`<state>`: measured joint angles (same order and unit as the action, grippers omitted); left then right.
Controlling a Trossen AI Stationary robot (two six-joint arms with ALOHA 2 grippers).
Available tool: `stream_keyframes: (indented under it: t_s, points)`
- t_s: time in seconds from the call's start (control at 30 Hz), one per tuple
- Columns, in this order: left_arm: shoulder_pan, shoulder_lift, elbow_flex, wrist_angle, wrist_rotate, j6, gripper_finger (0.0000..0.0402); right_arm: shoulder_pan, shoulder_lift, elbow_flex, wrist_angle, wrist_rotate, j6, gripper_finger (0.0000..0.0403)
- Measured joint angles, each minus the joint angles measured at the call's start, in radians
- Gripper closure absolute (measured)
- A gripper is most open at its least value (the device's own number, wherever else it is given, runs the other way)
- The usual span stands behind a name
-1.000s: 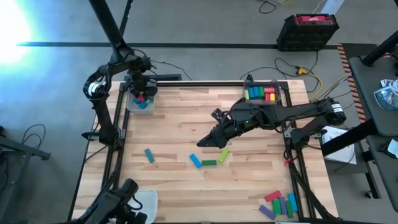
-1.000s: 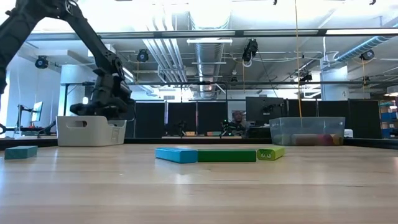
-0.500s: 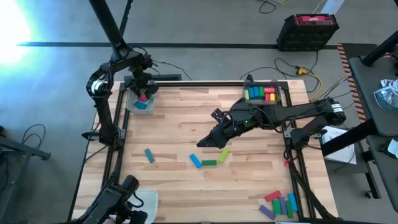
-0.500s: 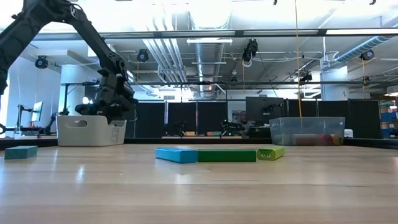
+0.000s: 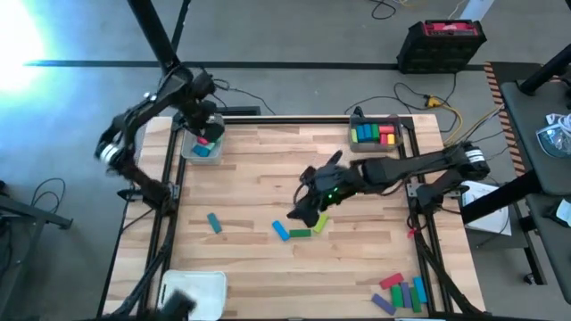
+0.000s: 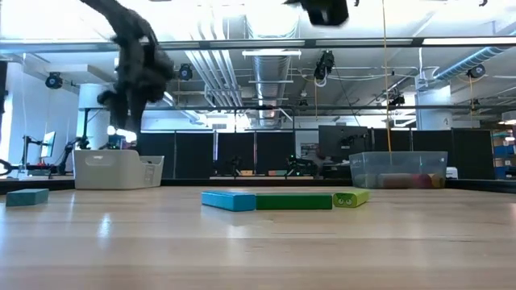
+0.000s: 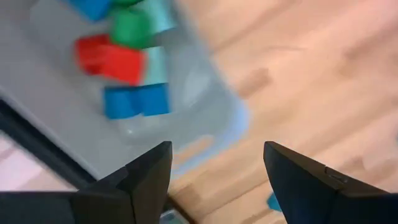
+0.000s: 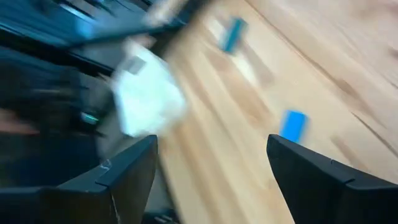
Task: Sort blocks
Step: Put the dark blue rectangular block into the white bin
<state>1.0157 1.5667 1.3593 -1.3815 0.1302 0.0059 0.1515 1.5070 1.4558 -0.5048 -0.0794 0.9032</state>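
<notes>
My left gripper hangs open and empty above the clear tray at the far left, which holds blue, red and green blocks. My right gripper is open and empty over mid-table. It stands just far of a row of three blocks lying flat: blue, green and yellow-green. A teal block lies alone on the left. In the low view the left arm is raised above the tray.
A second tray with sorted blocks stands at the far right. Several loose blocks lie in the near right corner. A white tray sits at the near left edge. Metal rails frame the table's sides.
My left gripper has risen from just over the far-left tray to well above it, and its arm has swung outward to the left. My right gripper has shifted a little toward the near edge, closer to the row of three blocks. The blocks have stayed where they were.
</notes>
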Motion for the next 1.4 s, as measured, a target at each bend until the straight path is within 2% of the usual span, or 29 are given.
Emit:
stream_keyframes:
  t_s: [0.1,0.23,0.3,0.47,0.6,0.8,0.9,0.97,1.1,1.2,1.4]
  points:
    - [-0.137,-0.168,-0.109,0.091,0.049,0.0,0.0163,0.024,0.056,-0.001,-0.054,0.054,-0.022,0.0111]
    - [-0.38,-0.4,-0.276,0.259,0.161,-0.058,0.0163,0.082,0.149,-0.001,-0.061,0.204,-0.05,0.012]
    - [-0.523,-0.509,-0.358,0.356,0.191,-0.131,0.0163,0.104,0.205,-0.001,-0.057,0.243,-0.027,0.0125]
    - [-0.894,-0.737,-0.554,0.687,0.187,-0.37,0.0163,0.123,0.34,0.018,-0.037,0.318,0.041,0.014]
    - [-1.158,-0.839,-0.672,0.936,0.055,-0.544,0.0163,0.131,0.429,0.087,-0.057,0.37,0.021,0.0155]
    - [-1.474,-0.854,-0.714,0.977,-0.252,-0.696,0.0168,0.127,0.532,0.171,-0.09,0.369,-0.005,0.0161]
    - [-1.571,-0.836,-0.716,0.941,-0.349,-0.773,0.0169,0.127,0.572,0.203,-0.093,0.388,-0.022,0.0152]
    - [-1.605,-0.824,-0.716,0.863,-0.409,-0.876,0.0169,0.128,0.588,0.221,-0.101,0.401,-0.031,0.0146]
    - [-1.611,-0.788,-0.718,0.608,-0.519,-1.258,0.0169,0.128,0.586,0.259,-0.097,0.422,-0.053,0.0138]
    - [-1.61,-0.742,-0.737,0.541,-0.532,-1.593,0.0169,0.128,0.573,0.293,-0.098,0.442,-0.089,0.0134]
    - [-1.61,-0.581,-0.734,0.564,-0.535,-1.843,0.0169,0.124,0.533,0.395,-0.103,0.447,-0.211,0.0124]
